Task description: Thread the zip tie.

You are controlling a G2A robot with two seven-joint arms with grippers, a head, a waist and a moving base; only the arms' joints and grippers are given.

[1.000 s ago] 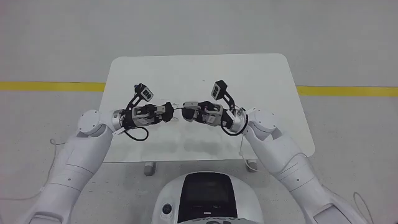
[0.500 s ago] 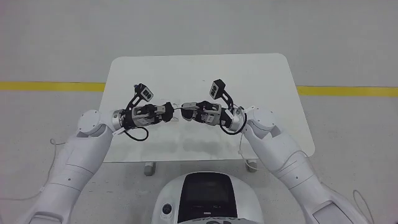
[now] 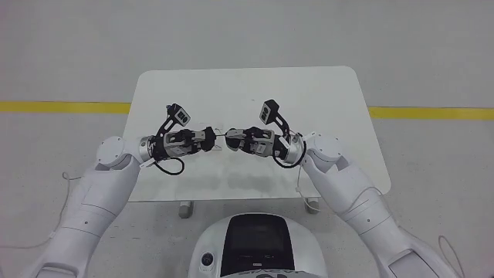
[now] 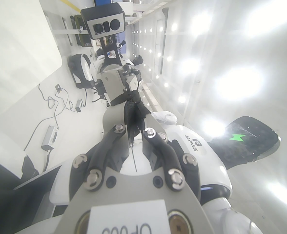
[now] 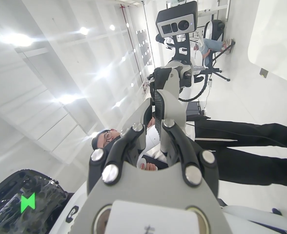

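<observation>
Above the middle of the white table (image 3: pixel 247 93) my two grippers meet tip to tip. A thin black zip tie (image 3: pixel 223 133) arcs between them. My left gripper (image 3: pixel 210 139) is shut on it; in the left wrist view the tie's tail (image 4: pixel 134 158) runs back from between the dark pads of this gripper (image 4: pixel 133 113). Facing it, my right gripper (image 3: pixel 234 137) is also shut, its ribbed pads (image 5: pixel 158 108) pressed together right at the left gripper's fingertips (image 5: pixel 169 79). The tie's head is hidden between the fingers.
The tabletop carries nothing under the arms, and its far edge (image 3: pixel 247 69) lies well beyond the grippers. Yellow floor lines (image 3: pixel 432 112) run past both sides. Cables and a power brick (image 4: pixel 48 138) lie on the floor beside the table.
My right gripper has edged slightly toward the left one. The left arm has stayed where it was.
</observation>
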